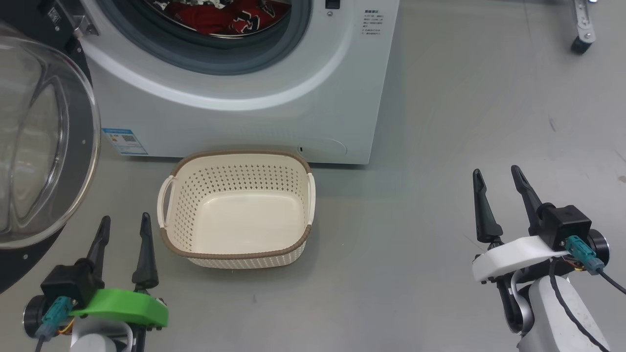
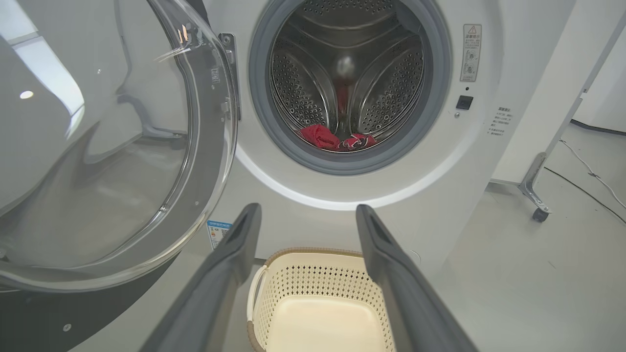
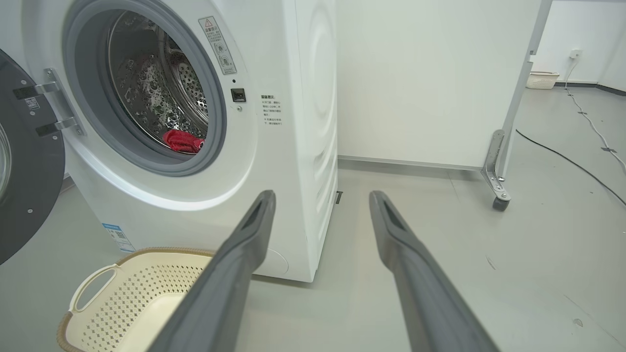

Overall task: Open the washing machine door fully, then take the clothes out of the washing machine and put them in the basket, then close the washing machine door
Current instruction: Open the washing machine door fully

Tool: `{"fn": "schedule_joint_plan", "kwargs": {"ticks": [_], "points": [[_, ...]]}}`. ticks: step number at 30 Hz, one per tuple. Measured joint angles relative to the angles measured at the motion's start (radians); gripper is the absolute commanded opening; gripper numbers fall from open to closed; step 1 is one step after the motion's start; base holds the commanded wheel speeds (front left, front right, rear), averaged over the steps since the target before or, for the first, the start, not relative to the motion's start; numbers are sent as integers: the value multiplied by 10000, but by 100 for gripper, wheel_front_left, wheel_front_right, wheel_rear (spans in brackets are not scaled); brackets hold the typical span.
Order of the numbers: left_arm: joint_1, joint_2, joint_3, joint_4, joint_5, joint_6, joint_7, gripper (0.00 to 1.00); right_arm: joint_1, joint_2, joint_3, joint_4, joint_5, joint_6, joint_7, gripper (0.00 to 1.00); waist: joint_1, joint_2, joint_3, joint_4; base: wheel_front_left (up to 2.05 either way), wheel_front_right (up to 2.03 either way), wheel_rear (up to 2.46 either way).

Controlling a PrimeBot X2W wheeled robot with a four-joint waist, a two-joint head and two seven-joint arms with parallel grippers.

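At twelve o'clock, clothes (image 1: 225, 17) look soft and light, likely best pinched at a bunched fold; left end effector (image 1: 125, 220) and right end effector (image 1: 496, 171) stand wide open, empty.

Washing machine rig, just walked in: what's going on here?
The washing machine door stands swung open on the robot's left. Red clothes lie in the drum of the washing machine. The basket sits on the floor in front of the machine with nothing in it. The left tool and the right tool are both open and hold nothing, one on each side of the basket. Unloading has not begun.
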Motion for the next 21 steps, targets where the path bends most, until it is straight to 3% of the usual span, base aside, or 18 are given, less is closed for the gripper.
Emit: {"fn": "schedule_joint_plan", "kwargs": {"ticks": [12, 21], "points": [[925, 10, 186, -502, 412, -4, 0, 100, 702, 36, -88, -146, 36, -6, 0, 100, 0, 0, -663, -991, 0, 0, 0], [1104, 38, -48, -690, 640, -15, 0, 100, 1216, 107, -245, -205, 113, -29, 0, 100, 0, 0, -1031, -1209, 0, 0, 0]]}}
